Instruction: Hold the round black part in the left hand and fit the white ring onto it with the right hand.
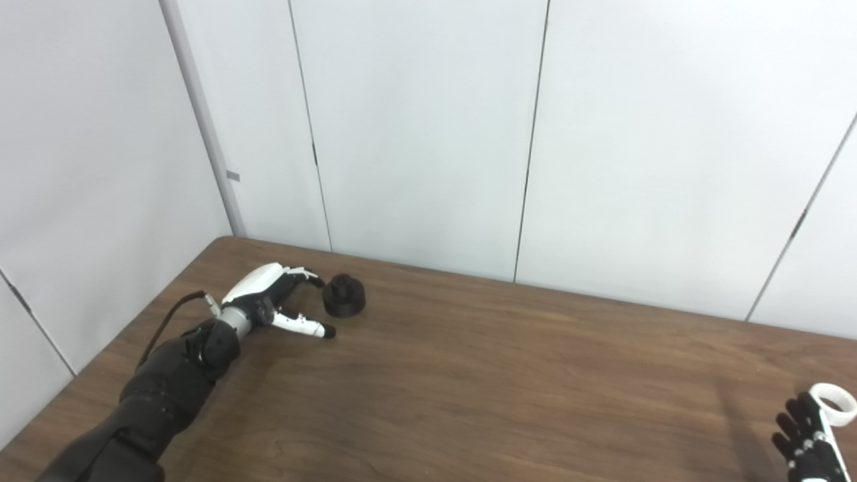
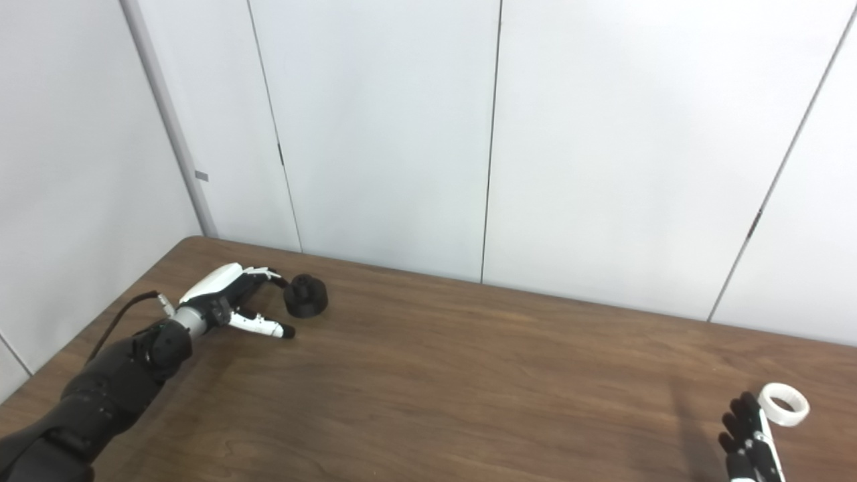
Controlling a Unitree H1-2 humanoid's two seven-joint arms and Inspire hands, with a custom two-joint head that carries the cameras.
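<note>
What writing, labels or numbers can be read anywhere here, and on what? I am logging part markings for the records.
None can be read.
Black part: no marking visible.
White ring: plain, no print visible.
Left hand and right hand: no legible label.
Small grey tag on the wall post: too small to tell whether it carries text.
Table and wall panels: no writing.

A dark wooden table [image 1: 469, 375] stands in a corner of plain white panelled walls [image 1: 415, 120].
</note>
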